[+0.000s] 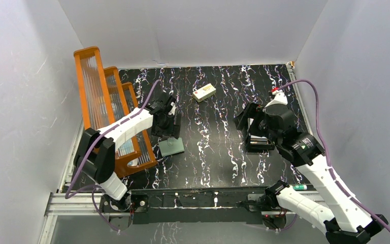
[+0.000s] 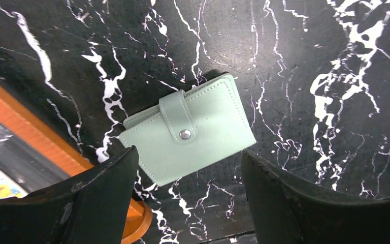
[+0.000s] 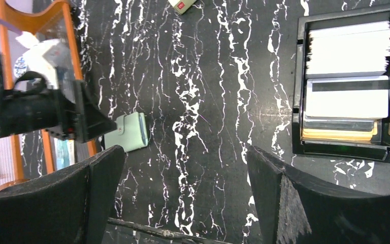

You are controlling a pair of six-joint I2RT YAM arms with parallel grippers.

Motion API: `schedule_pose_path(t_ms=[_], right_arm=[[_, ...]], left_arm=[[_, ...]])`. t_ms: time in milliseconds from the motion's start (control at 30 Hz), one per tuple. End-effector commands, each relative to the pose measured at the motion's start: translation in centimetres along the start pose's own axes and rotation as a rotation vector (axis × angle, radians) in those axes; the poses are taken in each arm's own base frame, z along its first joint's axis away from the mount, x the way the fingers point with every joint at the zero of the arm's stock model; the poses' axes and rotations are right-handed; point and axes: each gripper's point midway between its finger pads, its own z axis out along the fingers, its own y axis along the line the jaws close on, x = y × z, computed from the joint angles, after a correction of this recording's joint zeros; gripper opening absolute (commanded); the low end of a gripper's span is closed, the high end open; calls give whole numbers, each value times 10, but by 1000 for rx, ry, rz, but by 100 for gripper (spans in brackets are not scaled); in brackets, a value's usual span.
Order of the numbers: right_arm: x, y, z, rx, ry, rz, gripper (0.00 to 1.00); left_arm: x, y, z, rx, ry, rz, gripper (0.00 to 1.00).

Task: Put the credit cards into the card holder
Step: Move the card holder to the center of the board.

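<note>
The card holder [image 2: 188,134] is a pale green wallet, folded shut with its strap and stud on top. It lies flat on the black marble table near the orange rack, also visible as the card holder [image 1: 171,146] from above. My left gripper [image 2: 189,152] hovers just over it, open, one finger on each side and nothing between them. The credit cards [image 3: 348,96], white and pale grey, sit stacked in a black tray [image 3: 298,101]. My right gripper [image 3: 185,152] is open and empty beside that tray, over bare table.
An orange rack with clear panels [image 1: 106,101] stands along the left, close to the left arm. A cream block with a red mark [image 1: 204,92] lies at the back centre. White walls enclose the table on three sides.
</note>
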Motion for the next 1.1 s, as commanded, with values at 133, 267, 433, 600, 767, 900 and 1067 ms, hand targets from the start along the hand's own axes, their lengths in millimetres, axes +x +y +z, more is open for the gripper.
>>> schedule_pose_path(t_ms=[133, 267, 433, 600, 767, 900, 1067], right_arm=[[-15, 16, -7, -89, -60, -19, 98], [-11, 14, -6, -89, -47, -24, 98], [-5, 12, -5, -87, -28, -27, 98], [16, 14, 3, -111, 52, -19, 93], [46, 18, 26, -121, 194, -16, 75], [70, 24, 48, -111, 302, -4, 62], [101, 44, 72, -60, 362, -32, 48]], left_arm=[[27, -18, 41, 15, 102, -26, 73], [29, -41, 54, 93, 108, -8, 72], [20, -103, 41, 299, 63, 55, 63], [-12, -141, -13, 485, -97, 57, 60], [-35, -124, -65, 439, -281, 47, 67], [-41, -99, -105, 371, -410, 52, 73], [-41, -71, -157, 324, -560, 47, 83]])
